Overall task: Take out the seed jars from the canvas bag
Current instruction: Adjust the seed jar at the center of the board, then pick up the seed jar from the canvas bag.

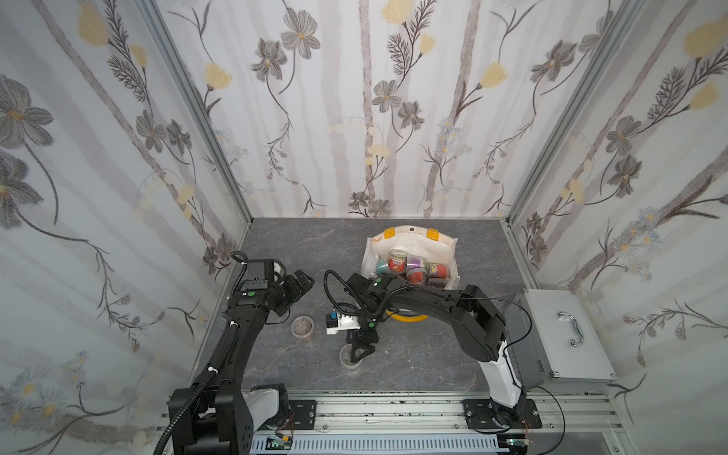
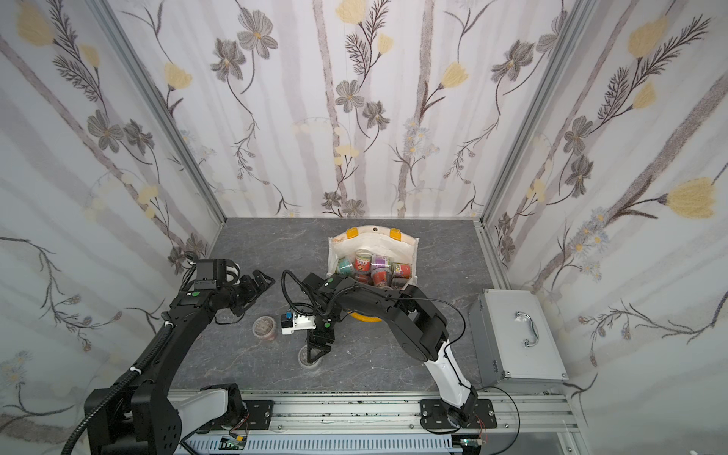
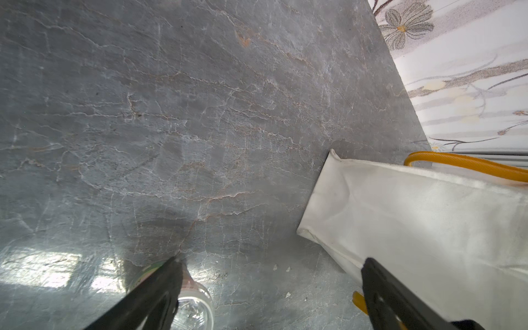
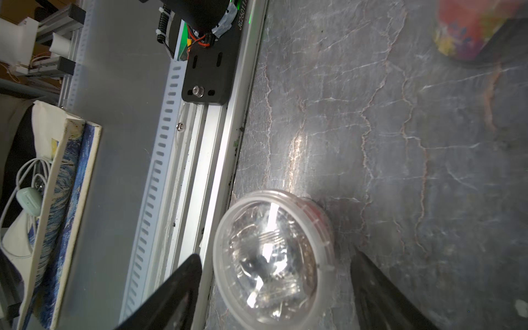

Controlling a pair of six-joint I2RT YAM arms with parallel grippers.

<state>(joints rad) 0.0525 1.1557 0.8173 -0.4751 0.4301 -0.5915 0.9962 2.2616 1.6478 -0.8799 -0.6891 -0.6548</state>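
The canvas bag (image 1: 409, 236) (image 2: 374, 238) lies at the back right of the grey table, its mouth showing several seed jars (image 1: 398, 263) (image 2: 363, 263). One seed jar (image 1: 302, 327) (image 2: 264, 327) stands alone on the table. Another seed jar (image 1: 345, 355) (image 4: 271, 257) stands upright near the front edge. My right gripper (image 1: 359, 351) (image 4: 275, 255) is open around it, with a gap at each finger. My left gripper (image 1: 301, 281) (image 3: 271, 263) hovers open and empty left of the bag (image 3: 428, 223). In the left wrist view a jar (image 3: 197, 308) shows behind one finger.
A silver metal case (image 1: 559, 338) (image 2: 516, 338) lies at the right edge. A yellow bag handle (image 1: 405, 317) (image 3: 468, 167) lies on the table under the right arm. The aluminium rail (image 4: 205, 137) runs along the front edge, close to the jar under the right gripper.
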